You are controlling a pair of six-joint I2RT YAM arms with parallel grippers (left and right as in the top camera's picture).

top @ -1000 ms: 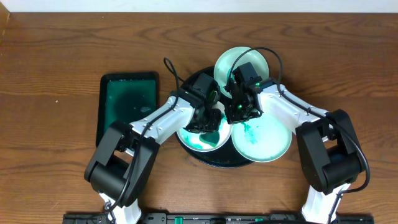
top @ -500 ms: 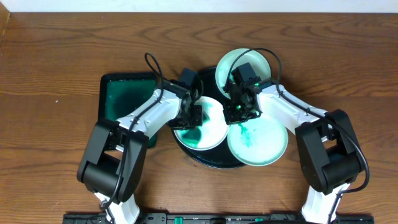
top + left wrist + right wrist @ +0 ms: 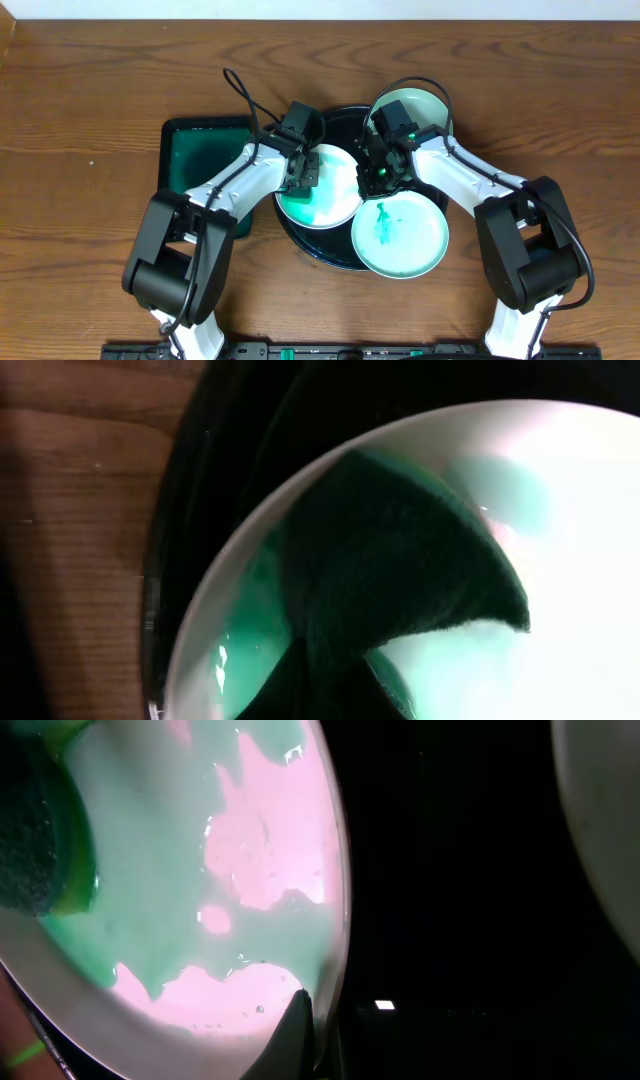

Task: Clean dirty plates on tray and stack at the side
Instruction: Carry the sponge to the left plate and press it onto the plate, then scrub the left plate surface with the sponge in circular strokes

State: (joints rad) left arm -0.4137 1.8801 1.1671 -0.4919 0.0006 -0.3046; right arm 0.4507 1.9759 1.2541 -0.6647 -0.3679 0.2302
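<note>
Overhead: the tray [image 3: 312, 250] sits mid-counter [image 3: 90, 100]. The left plate [image 3: 335, 200] lies at the tray's 9 o'clock, a smeared plate [image 3: 400, 240] overhangs at 5 o'clock, and a third plate [image 3: 425, 105] sits at 1 o'clock. The left end effector [image 3: 302, 172] bears down on the left plate. The right end effector [image 3: 380, 175] meets that plate's 3 o'clock rim, probably to stop it sliding.

Left wrist: the jaws are clamped on a dark sponge [image 3: 390, 550], laid flat on the plate for wiping.

Right wrist: a fingertip [image 3: 297, 1020] shows at the plate's rim and the jaws appear closed on it. Green film covers the plate, so cleaning looks unfinished, and no plate is stacked aside.
</note>
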